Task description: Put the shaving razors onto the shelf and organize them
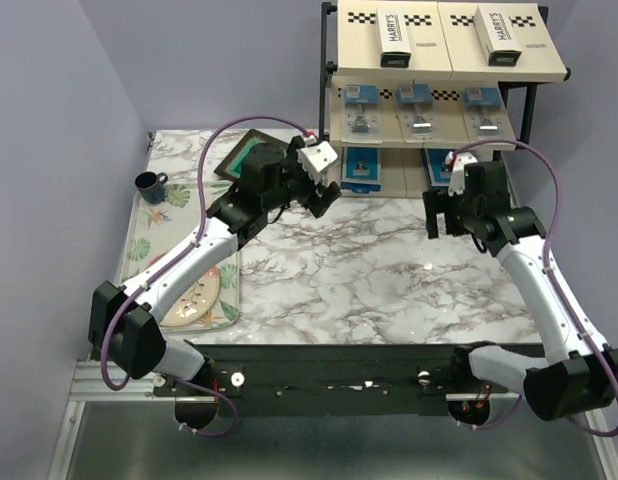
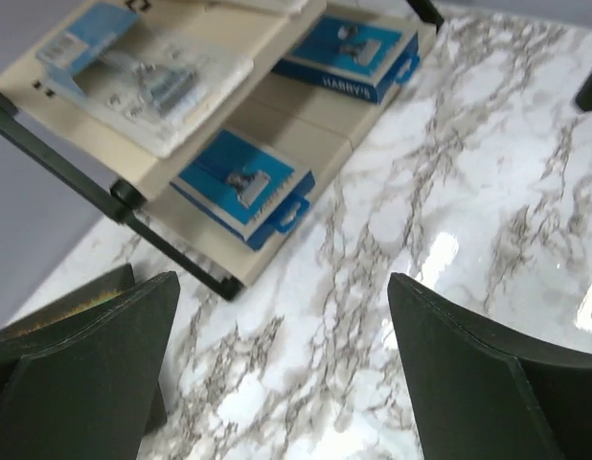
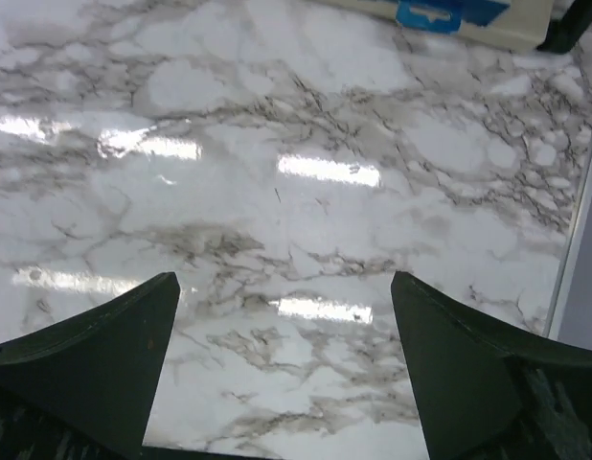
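The shelf (image 1: 334,110) stands at the back right. Two white HARRY'S boxes (image 1: 391,40) (image 1: 501,35) lie on its top board. Three blister packs (image 1: 359,103) (image 1: 416,105) (image 1: 479,105) lie on the middle board. A dark-blue box (image 1: 361,168) lies on the bottom board. The second dark-blue box (image 2: 349,53) is partly hidden by my right arm in the top view. My left gripper (image 1: 327,198) is open and empty, over the marble just in front of the bottom board. My right gripper (image 1: 441,222) is open and empty, over the marble in front of the shelf's right half.
A dark square frame with green centre (image 1: 244,155) lies left of the shelf, behind my left wrist. A floral tray (image 1: 154,235) lies along the left side, with a dark mug (image 1: 149,185) at its far end. The table's right edge (image 3: 574,240) is near my right gripper.
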Action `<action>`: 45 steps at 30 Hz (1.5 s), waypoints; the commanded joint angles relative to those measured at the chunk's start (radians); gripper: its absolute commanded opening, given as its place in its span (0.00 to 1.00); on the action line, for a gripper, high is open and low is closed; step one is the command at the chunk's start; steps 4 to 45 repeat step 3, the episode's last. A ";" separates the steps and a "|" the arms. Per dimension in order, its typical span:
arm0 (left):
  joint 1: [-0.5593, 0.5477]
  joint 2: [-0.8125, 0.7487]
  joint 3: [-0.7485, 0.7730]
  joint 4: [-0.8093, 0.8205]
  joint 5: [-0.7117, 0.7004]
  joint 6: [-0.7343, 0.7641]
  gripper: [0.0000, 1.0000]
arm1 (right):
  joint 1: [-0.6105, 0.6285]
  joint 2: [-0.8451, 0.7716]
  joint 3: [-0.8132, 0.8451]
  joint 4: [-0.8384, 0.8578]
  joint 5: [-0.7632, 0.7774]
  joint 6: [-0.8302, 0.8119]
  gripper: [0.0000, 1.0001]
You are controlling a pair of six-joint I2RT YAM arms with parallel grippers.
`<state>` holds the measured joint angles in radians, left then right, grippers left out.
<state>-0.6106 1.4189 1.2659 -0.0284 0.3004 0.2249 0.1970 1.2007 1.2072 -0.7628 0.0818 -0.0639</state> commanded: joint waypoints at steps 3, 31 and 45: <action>0.012 -0.057 -0.039 -0.073 0.009 0.119 0.99 | -0.001 -0.176 -0.026 -0.015 0.007 -0.027 1.00; 0.012 -0.057 -0.039 -0.073 0.009 0.119 0.99 | -0.001 -0.176 -0.026 -0.015 0.007 -0.027 1.00; 0.012 -0.057 -0.039 -0.073 0.009 0.119 0.99 | -0.001 -0.176 -0.026 -0.015 0.007 -0.027 1.00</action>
